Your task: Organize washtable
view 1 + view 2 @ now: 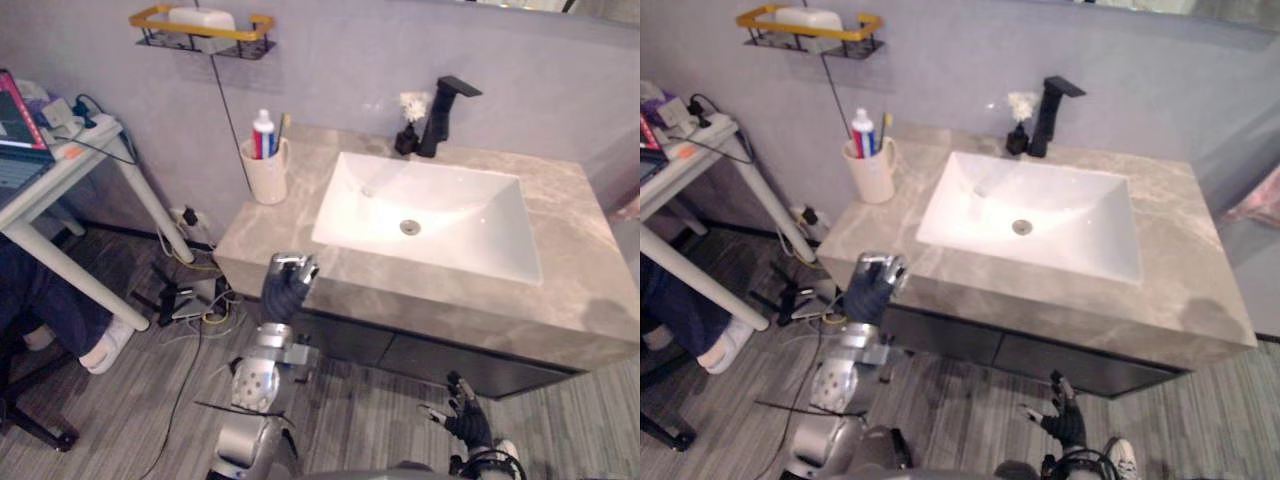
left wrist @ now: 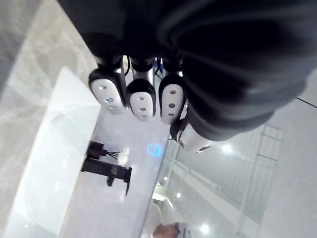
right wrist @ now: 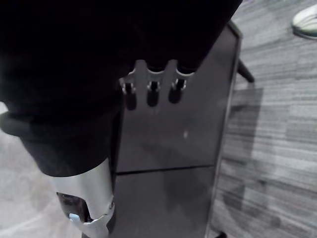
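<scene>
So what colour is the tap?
Black. The tap shows best in the left eye view.

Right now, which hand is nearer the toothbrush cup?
Left. The left hand is raised at the counter's front left edge, in front of the cup. The right hand hangs low before the cabinet, well off to the right.

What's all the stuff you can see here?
counter: one, grey, by wall
sink: one, white, in counter
tap: one, black, behind sink
bottle: one, black, beside tap
cup: one, cream, counter's left corner
toothpaste: one, white, in cup
toothbrush: one, yellow, in cup
shelf: one, yellow, on wall
table: one, white, left of counter
cabinet: one, dark, under counter
left hand: one, dark, at counter's front edge
right hand: one, dark, low near floor
</scene>
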